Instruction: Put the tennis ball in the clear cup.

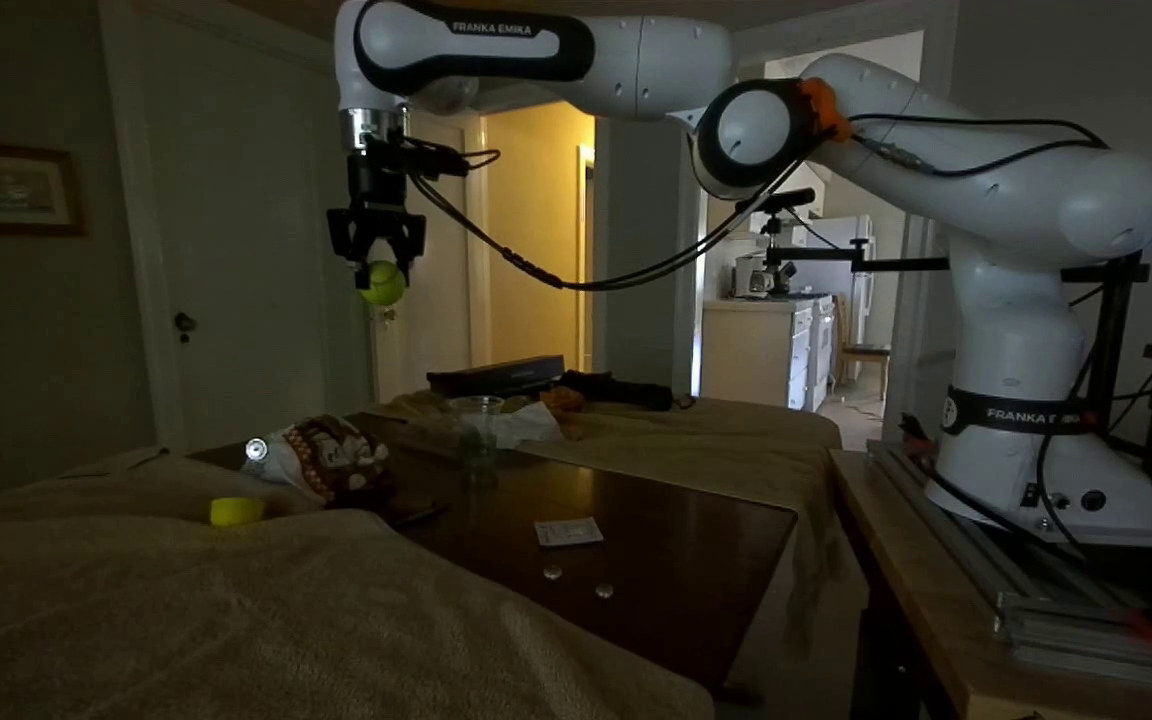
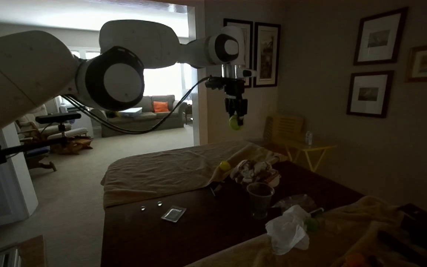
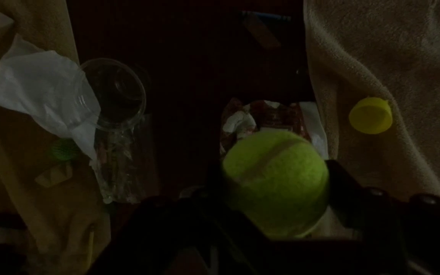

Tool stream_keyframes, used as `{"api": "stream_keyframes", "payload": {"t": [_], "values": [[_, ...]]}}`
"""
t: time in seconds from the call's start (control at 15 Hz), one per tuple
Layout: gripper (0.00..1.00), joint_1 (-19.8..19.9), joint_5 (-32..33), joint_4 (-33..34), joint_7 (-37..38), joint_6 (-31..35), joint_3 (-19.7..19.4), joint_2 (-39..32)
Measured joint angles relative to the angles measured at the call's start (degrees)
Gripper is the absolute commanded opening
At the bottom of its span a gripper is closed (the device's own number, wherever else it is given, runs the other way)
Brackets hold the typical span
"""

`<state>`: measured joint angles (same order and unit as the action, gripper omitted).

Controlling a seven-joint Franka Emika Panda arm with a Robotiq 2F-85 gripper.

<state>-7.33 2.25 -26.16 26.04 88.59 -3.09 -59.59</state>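
Your gripper (image 1: pixel 385 275) pinches one tennis ball (image 3: pixel 275 183) from both sides, high above table (image 1: pixel 676 540), well apart from one clear cup (image 2: pixel 260 202)
Ball round, seam slanting up to right in your wrist view, one snack bag (image 3: pixel 275 118) partly behind it
Cup upright on bare wood, mouth up, long axis vertical
Two tan towels (image 1: pixel 236 630) along table's sides: one white tissue (image 2: pixel 288 230) across towel edge near cup, one yellow cap (image 3: pixel 371 115) on opposite towel
Nearer table's robot-end edge: one card (image 1: pixel 568 531), two clear beads (image 1: pixel 552 573)
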Motion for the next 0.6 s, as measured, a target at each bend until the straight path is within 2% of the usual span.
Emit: {"api": "stream_keyframes", "payload": {"t": [0.27, 0.6], "values": [[0.42, 1.8, 0.2, 0.0, 4.8, -4.3, -2.5, -0.4], [0.42, 4.8, 0.1, 0.0, 9.8, -13.2, -2.8, -0.7]]}}
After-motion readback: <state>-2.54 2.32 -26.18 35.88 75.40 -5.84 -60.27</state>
